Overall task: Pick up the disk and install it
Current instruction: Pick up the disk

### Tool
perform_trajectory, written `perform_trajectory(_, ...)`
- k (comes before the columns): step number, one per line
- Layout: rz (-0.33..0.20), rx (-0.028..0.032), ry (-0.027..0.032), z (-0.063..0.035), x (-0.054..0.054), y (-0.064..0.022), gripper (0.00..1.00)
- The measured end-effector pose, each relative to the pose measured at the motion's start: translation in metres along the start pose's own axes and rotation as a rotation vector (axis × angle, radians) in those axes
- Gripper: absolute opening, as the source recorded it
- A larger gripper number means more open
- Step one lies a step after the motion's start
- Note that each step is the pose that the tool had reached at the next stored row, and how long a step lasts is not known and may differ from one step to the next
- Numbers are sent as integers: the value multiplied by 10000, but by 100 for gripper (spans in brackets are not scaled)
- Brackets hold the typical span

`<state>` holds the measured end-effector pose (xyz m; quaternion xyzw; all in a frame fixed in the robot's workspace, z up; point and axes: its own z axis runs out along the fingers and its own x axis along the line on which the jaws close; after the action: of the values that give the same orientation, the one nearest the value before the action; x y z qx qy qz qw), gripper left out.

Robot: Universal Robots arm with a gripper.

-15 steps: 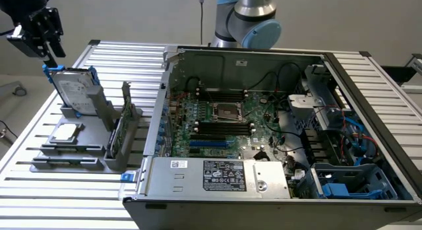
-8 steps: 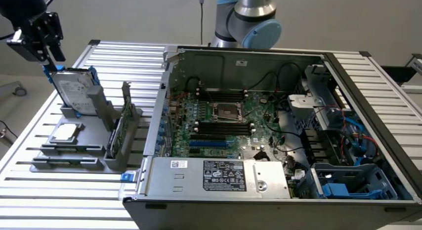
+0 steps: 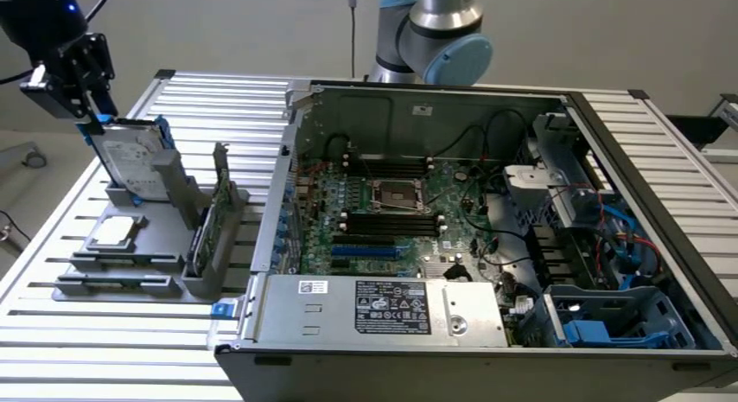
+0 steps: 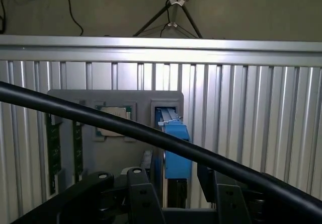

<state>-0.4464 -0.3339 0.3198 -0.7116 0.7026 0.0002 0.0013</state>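
Slatted table [image 3: 116,350], one disk [image 3: 124,156] upright in holder [image 3: 144,285], one spread claw [image 3: 92,117] above

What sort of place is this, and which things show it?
Probably a robotics lab for computer assembly: an open PC case on a slatted metal table, a parts tray holding the disk, and a robot arm.

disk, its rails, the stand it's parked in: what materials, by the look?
Disk: metal casing, dull silver-grey sheen, with a white label that looks like paper. Rails: likely moulded plastic, going by the saturated blue and matte surface. Stand: even matte grey with no shine, probably plastic, though painted metal can't be ruled out.
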Motion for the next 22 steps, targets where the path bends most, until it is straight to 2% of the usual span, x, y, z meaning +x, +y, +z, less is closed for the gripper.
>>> perform_trajectory(16, -351, 11, -1, 288, -6, 31, 48)
perform_trajectory(22, -385, 12, -1, 303, -7, 31, 48)
